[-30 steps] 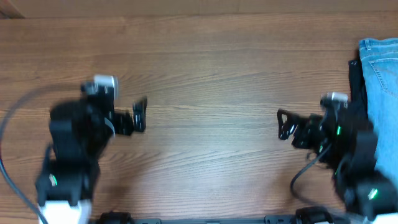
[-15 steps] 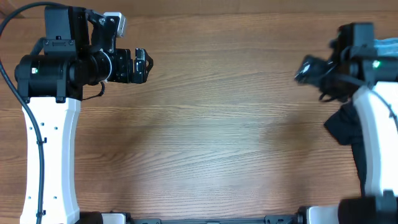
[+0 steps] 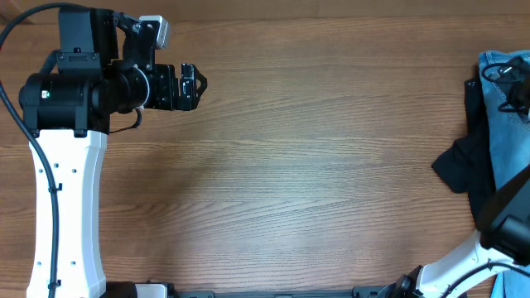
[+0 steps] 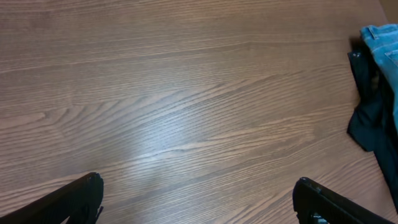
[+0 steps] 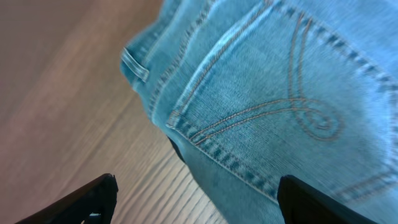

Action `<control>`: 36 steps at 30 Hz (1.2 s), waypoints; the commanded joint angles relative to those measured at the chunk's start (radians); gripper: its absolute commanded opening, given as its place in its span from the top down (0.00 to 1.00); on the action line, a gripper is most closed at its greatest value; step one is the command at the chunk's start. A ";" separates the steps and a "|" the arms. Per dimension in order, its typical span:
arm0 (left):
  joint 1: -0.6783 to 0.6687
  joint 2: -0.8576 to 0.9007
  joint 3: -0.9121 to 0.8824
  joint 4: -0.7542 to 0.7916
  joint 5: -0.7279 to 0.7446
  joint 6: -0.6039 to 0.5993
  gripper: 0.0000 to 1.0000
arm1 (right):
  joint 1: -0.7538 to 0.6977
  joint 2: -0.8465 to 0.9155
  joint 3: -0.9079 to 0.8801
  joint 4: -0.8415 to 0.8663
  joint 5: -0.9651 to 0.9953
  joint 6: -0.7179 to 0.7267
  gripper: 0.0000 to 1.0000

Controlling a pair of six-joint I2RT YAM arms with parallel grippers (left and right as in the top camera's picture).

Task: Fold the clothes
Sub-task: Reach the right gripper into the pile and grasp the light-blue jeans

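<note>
Brown wooden table [image 3: 290,182] fills every view, and most of its middle carries nothing.

The two arms are the biggest things on it. The left arm [image 3: 66,190] stands along the left edge, and the left gripper [image 3: 192,85] hangs close to the far left corner, pointing toward the middle. In its wrist view its two fingers are wide apart with only bare wood between them, so this claw is open and empty. The right arm [image 3: 509,223] rises from the near right corner and reaches along the right edge.

The jeans [image 3: 509,141], one pair in light blue denim, lie bunched at the right edge, up toward the far right corner and partly outside the overhead view. One black garment [image 3: 460,170] lies touching them on their inner side; I cannot tell how far it goes under them.

The right gripper [image 5: 197,182] hovers over the jeans, its fingers spread and holding nothing. Under it I count one back pocket [image 5: 280,106] with orange stitching and one belt loop [image 5: 135,64].

I judge that the folding has not begun; the step in hand is reaching for the jeans. The next move calls for lowering the right claw, pinching only the denim near the waistband, not the black cloth, and pulling it toward the free middle to spread it flat.
</note>
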State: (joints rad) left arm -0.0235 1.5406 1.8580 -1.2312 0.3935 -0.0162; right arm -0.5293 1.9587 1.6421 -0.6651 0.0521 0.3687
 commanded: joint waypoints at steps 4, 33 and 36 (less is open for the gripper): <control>0.008 0.002 0.026 0.002 0.023 -0.014 0.00 | 0.014 0.098 0.024 0.006 0.004 -0.002 0.13; 0.008 0.002 0.026 0.043 0.023 -0.014 0.00 | 0.116 0.090 0.047 -0.030 0.316 -0.176 0.09; 0.008 0.002 0.026 0.042 0.023 -0.014 0.00 | 0.114 0.114 0.047 -0.035 0.329 -0.175 0.09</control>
State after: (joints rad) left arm -0.0235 1.5406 1.8587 -1.1892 0.3939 -0.0235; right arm -0.4114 2.0712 1.6569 -0.7002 0.3149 0.1963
